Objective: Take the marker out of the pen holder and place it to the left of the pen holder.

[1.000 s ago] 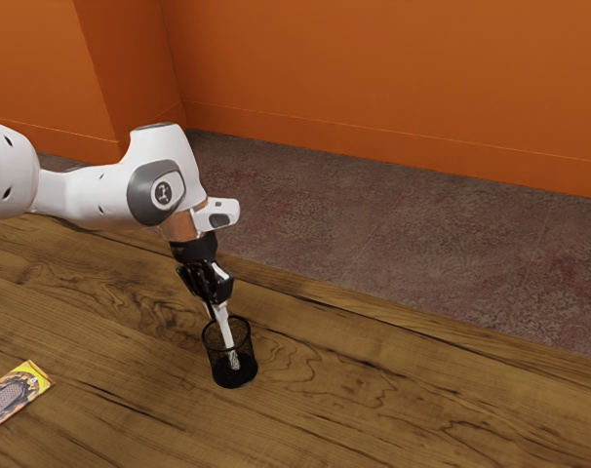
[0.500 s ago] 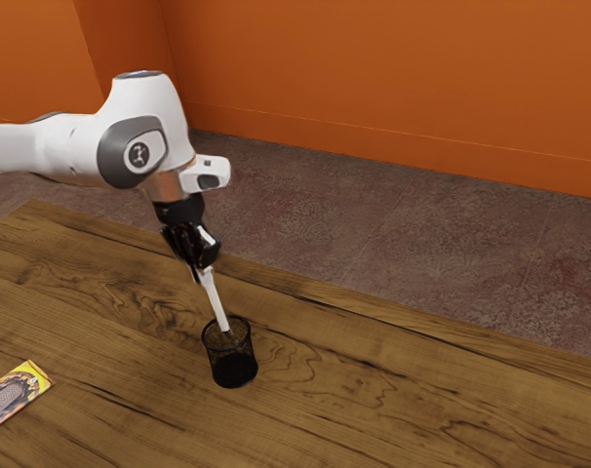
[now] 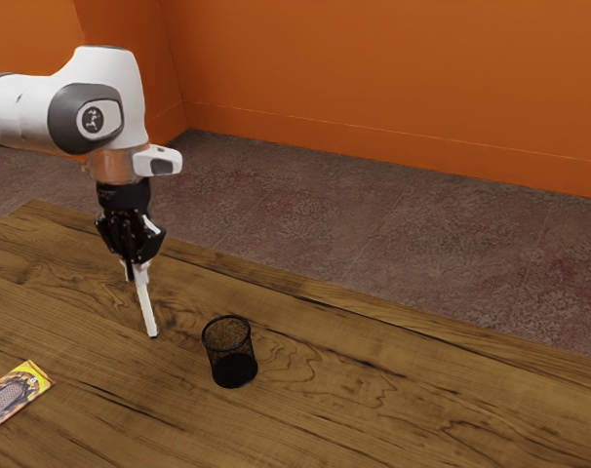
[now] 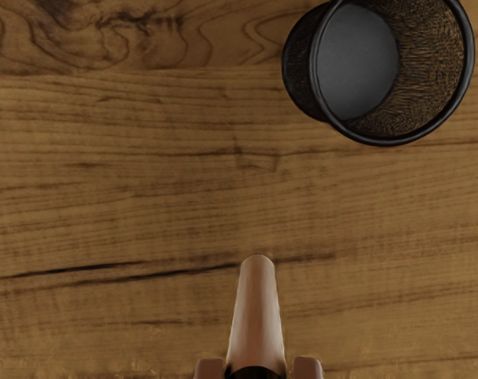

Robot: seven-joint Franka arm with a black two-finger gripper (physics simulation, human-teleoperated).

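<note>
The end effector point(image 3: 136, 265) is closed on the marker, one finger at either side, pointing down above the bench point(image 3: 393, 400). Below it is the broad wooden top, which offers room to lay the marker down. A flat, brightly printed packet point(image 3: 13, 396) lies toward the exterior view's lower left, apart from the work. The black mesh pen holder point(image 3: 230, 353) stands upright near the exterior view's middle, so its open rim probably let the marker come out upward. The white marker point(image 3: 146, 307) is outside the holder, gripped near its upper end, likely because that end is the easier one to reach in a holder. It hangs below the end effector, slightly tilted, its lower end angled toward the holder's side; lowering and releasing it remain.
</note>
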